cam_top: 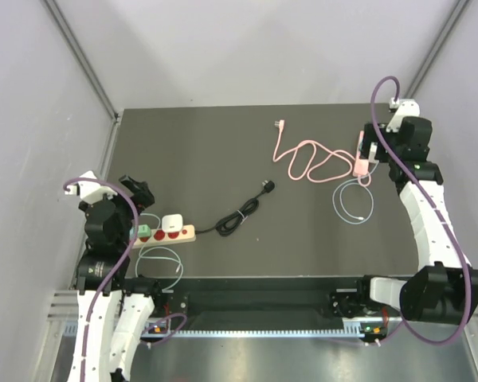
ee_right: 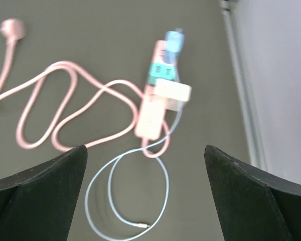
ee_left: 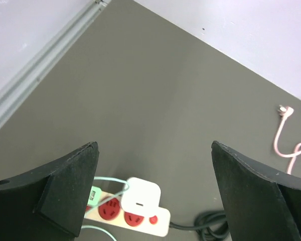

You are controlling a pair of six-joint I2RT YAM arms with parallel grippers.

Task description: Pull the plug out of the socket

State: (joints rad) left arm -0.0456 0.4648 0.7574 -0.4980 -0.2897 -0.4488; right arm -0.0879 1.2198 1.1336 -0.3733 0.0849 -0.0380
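Observation:
A cream power strip (cam_top: 175, 234) with red sockets lies at the near left, with a white charger plug (cam_top: 172, 222) and a green plug (cam_top: 144, 232) in it. In the left wrist view the strip (ee_left: 158, 225), the white plug (ee_left: 140, 197) and the green plug (ee_left: 94, 195) lie low between my fingers. My left gripper (cam_top: 139, 193) (ee_left: 154, 146) is open, above and behind the strip, touching nothing. A pink power strip (cam_top: 360, 164) (ee_right: 150, 118) at the far right holds a white plug (ee_right: 173, 92), a teal plug (ee_right: 160, 73) and a blue plug (ee_right: 173, 40). My right gripper (cam_top: 370, 148) (ee_right: 145, 148) is open above it.
A coiled black cable (cam_top: 239, 216) runs right from the cream strip. A pink cable (cam_top: 303, 159) loops left of the pink strip. A pale blue cable (cam_top: 354, 204) (ee_right: 163, 186) coils near it. A white cable (cam_top: 163, 259) lies at the table's near edge. Grey walls stand on both sides.

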